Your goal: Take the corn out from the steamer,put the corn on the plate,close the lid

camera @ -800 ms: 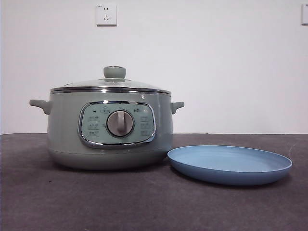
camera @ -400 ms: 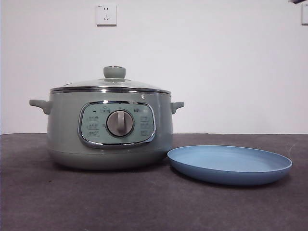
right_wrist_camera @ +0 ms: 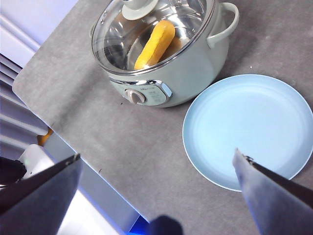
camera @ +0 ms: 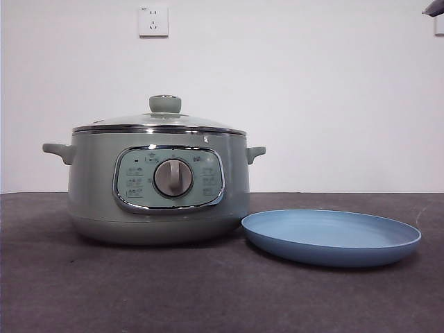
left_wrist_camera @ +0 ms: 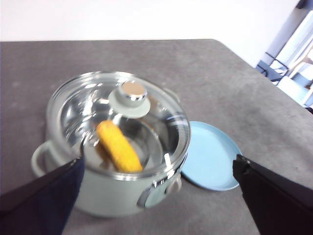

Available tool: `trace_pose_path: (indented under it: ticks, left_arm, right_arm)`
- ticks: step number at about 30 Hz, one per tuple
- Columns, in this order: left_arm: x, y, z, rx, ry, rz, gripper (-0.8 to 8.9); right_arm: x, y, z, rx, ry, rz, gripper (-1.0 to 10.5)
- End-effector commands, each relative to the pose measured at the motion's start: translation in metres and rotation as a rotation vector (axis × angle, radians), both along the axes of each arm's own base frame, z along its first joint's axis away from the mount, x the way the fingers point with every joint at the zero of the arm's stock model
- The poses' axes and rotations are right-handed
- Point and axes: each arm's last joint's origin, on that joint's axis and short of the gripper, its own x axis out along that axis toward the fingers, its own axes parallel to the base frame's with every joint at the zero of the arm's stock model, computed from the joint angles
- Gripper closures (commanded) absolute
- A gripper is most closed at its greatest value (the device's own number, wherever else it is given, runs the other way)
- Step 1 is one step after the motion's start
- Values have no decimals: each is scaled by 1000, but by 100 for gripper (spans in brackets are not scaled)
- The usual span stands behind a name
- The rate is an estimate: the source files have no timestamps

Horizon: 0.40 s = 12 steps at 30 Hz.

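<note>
lid (camera: 159, 121) unmoved on steamer (camera: 158, 187) | dark tip (camera: 434, 7) grown | both fingers spread, empty

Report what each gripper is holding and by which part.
Nothing is held. Both the left gripper and the right gripper are open and empty; the lid sits on the steamer.

Both arms hang high above the worktop, the left gripper (left_wrist_camera: 156, 196) and right gripper (right_wrist_camera: 156, 191) each with jaws spread wide, gripping nothing; one dark tip (camera: 434, 8) shows at the top.
</note>
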Motion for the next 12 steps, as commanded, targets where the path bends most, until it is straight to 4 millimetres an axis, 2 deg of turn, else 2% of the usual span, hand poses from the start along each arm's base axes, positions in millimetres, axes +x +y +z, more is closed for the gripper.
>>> trace_pose_path:
  ticks: [1,9,12]
  left_arm:
    - [15,-6,4,-11,-22,-16,247]
    - [69,-39,22,73,-82,-35,247]
    - [93,-54,21,92,-79,-53,247]
  right_arm:
    - [1,0,1,1,-7,1,319]
    - [1,0,1,3,-3,-2,318]
    - [1,0,1,2,-3,-4,319]
